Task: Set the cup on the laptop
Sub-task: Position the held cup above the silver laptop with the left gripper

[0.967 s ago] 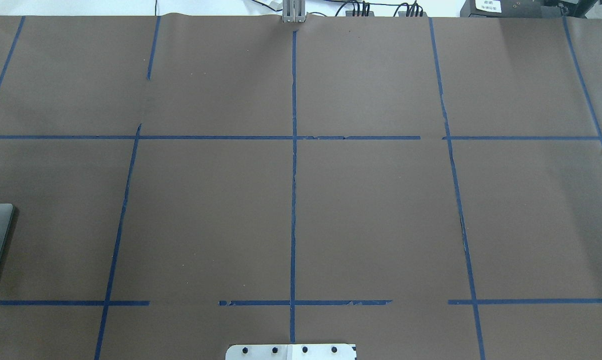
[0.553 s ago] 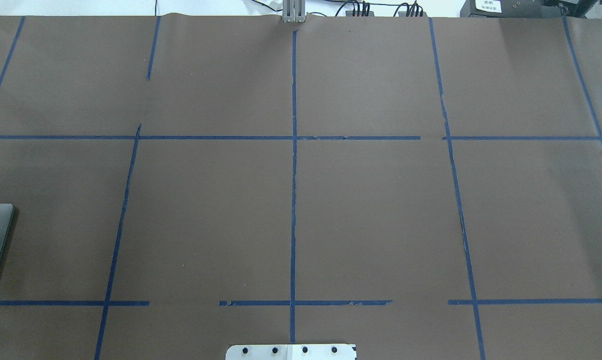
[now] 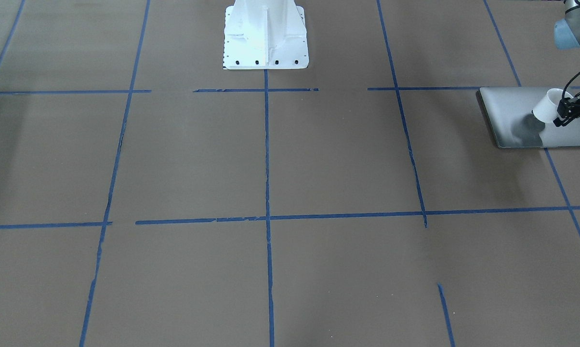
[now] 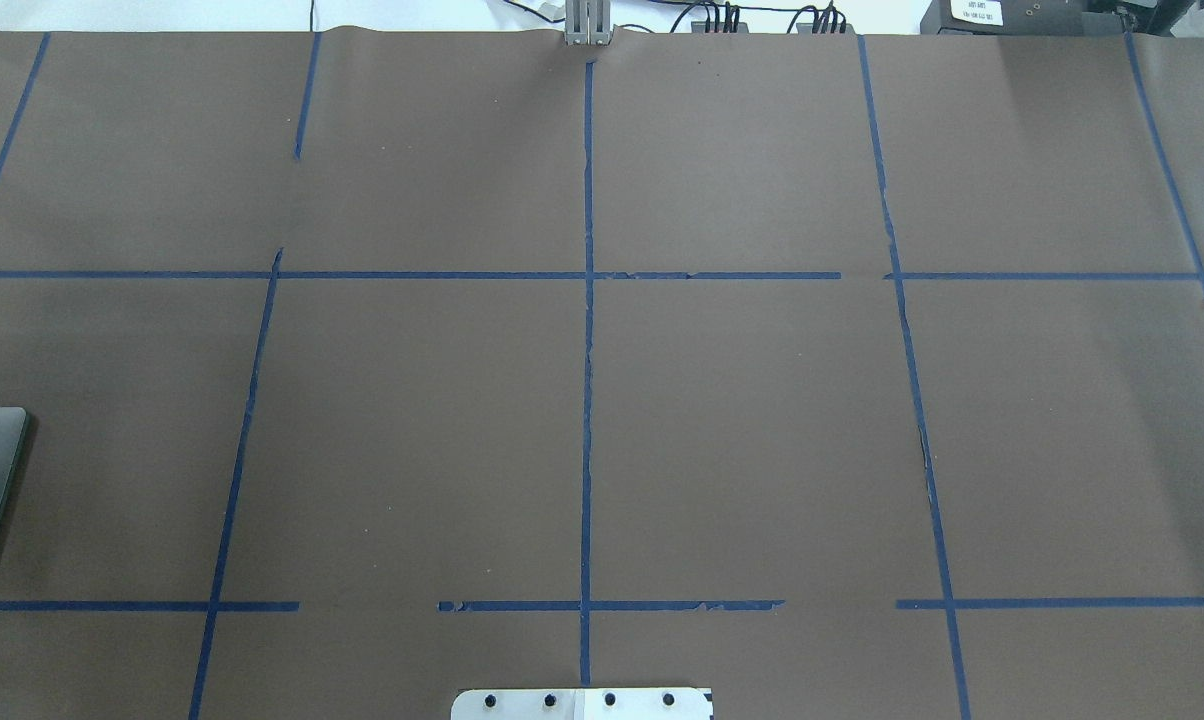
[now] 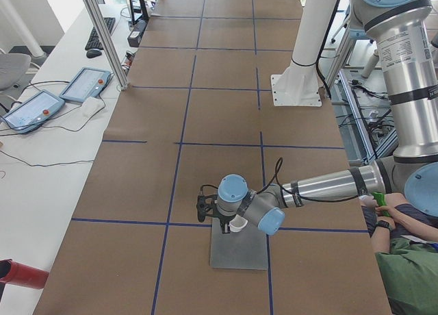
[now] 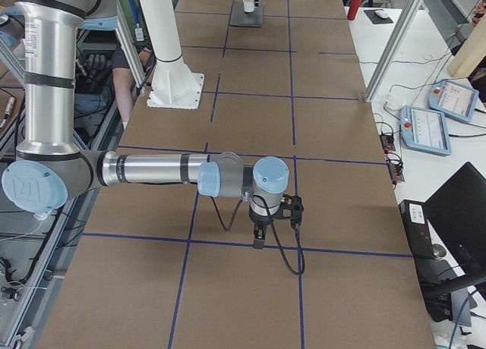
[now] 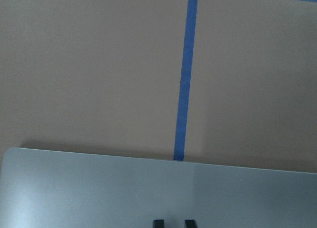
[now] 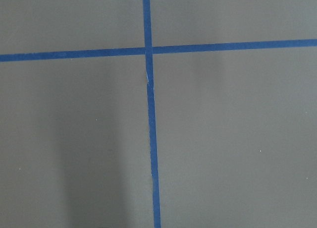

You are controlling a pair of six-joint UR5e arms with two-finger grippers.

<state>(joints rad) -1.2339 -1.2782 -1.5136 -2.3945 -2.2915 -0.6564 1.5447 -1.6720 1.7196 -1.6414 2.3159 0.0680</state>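
Over the laptop at the counter's left end, the left hand grips the tilted white cup by its rim. Whether the right hand is clenched or released cannot be told.

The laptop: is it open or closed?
Closed. The laptop lies flat as one thin grey slab; no screen or keyboard shows.
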